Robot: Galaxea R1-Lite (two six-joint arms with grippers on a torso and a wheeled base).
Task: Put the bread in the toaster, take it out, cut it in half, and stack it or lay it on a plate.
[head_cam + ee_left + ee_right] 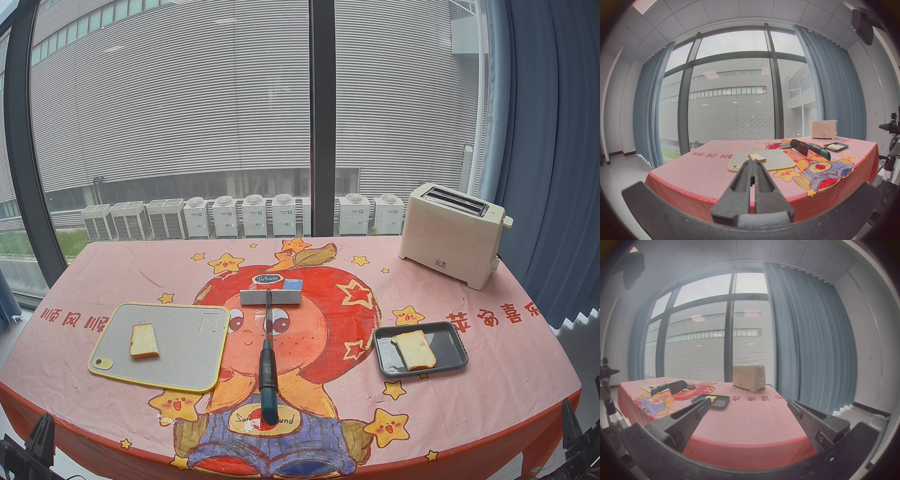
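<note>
even daylight from the window (175,112) (faint shadows, dark corners)

Closed left gripper (752,165) hangs short of the table (693,172), facing bread (757,157) on the cutting board (779,160).

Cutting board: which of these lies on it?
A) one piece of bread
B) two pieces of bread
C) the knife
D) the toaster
A: a single piece of bread lies on the cutting board; the knife lies off it, toward the table's middle.
</note>
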